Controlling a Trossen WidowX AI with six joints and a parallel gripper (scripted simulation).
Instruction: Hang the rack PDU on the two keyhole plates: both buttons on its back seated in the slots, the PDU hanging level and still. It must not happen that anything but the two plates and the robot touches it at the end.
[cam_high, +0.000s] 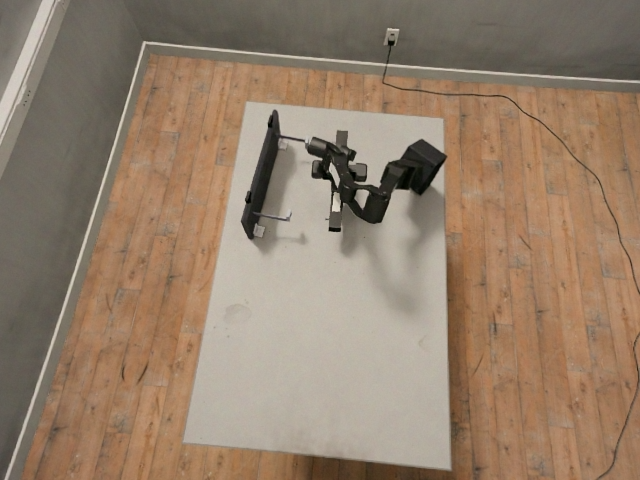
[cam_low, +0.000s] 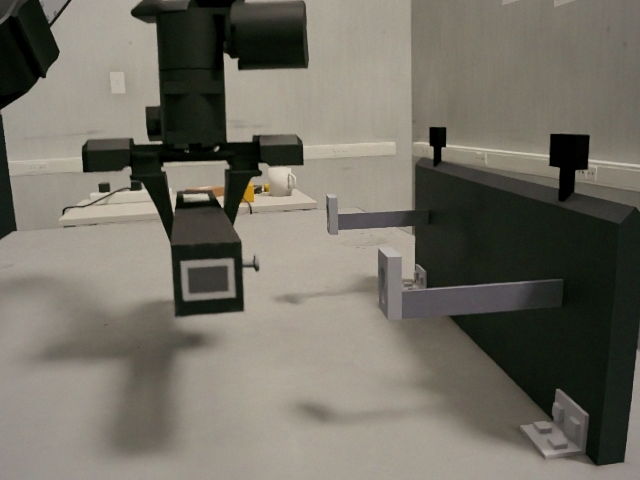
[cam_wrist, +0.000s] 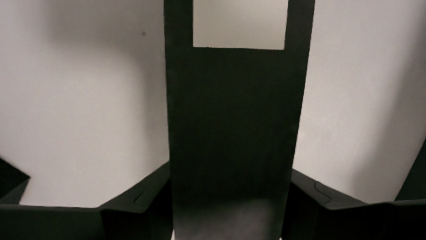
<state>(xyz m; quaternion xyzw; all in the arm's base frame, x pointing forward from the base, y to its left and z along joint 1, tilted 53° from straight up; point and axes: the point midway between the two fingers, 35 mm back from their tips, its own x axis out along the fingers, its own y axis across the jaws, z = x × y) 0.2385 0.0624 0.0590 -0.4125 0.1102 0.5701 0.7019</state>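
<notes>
- Gripper (cam_low: 199, 206) first: our fingers (cam_low: 155, 198) are pinched on the rack PDU (cam_low: 206, 258) from both long sides, the jaws pressing its flanks and stopped short of meeting by the body between them.
- We have the PDU up off the table (cam_low: 310, 439), hanging from the gripper with its shadow lying apart beneath it. In the exterior view its near end face, with a pale-framed panel, points toward the camera.
- One button (cam_low: 251, 264) sticks out of the side facing the board; the second we cannot make out (likely hidden farther along the body).
- Handling, as we judge it: a long, stiff, box-shaped bar that will not flex, with smooth, flat sides that could slip under a light pinch. Being long, it will want to swing or droop if held far from its middle.
- Our hold looks to sit close to mid-length, so neither end should sag much; a grip there, across the narrow width, is where we would want it.
- Outward: two grey keyhole plates, the nearer (cam_low: 388, 281) and the farther (cam_low: 331, 213), stand on arms off the dark backboard (cam_low: 516, 248), well apart from the PDU.
- In the top view the PDU (cam_high: 334, 214) lies roughly parallel to the backboard (cam_high: 261, 175), so mostly a sideways carry and a drop into the slots remain.
</notes>
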